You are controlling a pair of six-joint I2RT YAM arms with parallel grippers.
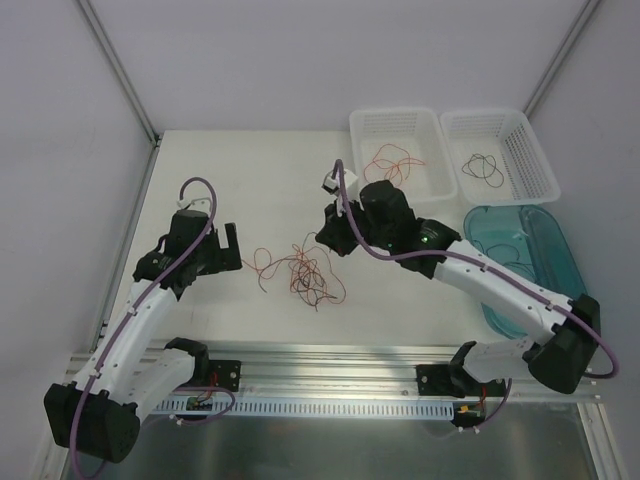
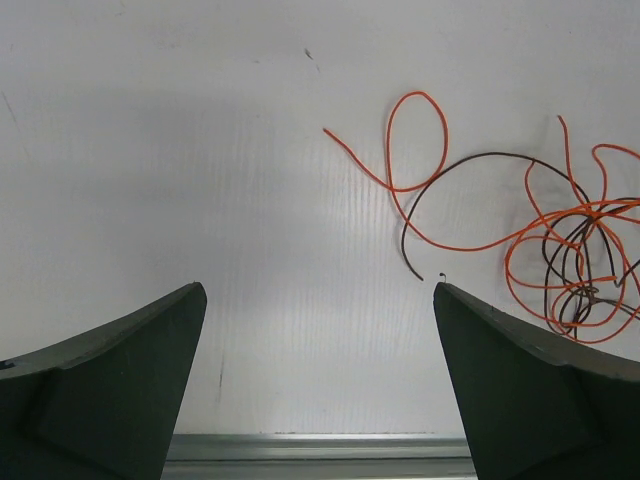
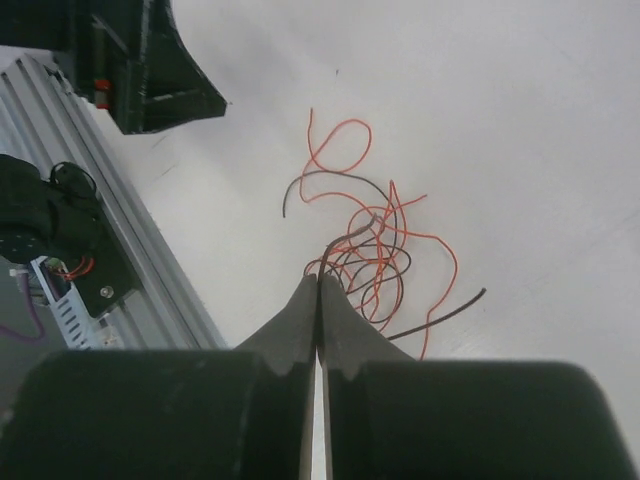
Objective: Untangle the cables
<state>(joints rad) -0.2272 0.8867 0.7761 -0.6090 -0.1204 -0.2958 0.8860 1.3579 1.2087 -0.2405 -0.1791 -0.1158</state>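
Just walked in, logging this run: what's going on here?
Two arms are untangling thin cables, a red-orange and dark knot mid-table. The left end effector hovers open beside it; the right end effector is shut at its edge, grip on a strand unclear. Red strands lie in one white basket, a dark one in the second basket.

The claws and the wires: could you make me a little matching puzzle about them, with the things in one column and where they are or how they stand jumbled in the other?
Things:
1. left claw
2. right claw
3. tangled cables
4. lone dark cable

Place or state:
A. lying in the right-hand white basket
B. shut, fingers pressed together
C. loose on the table
D. open wide

Pairs: 1-D, 2-B, 3-C, 4-A
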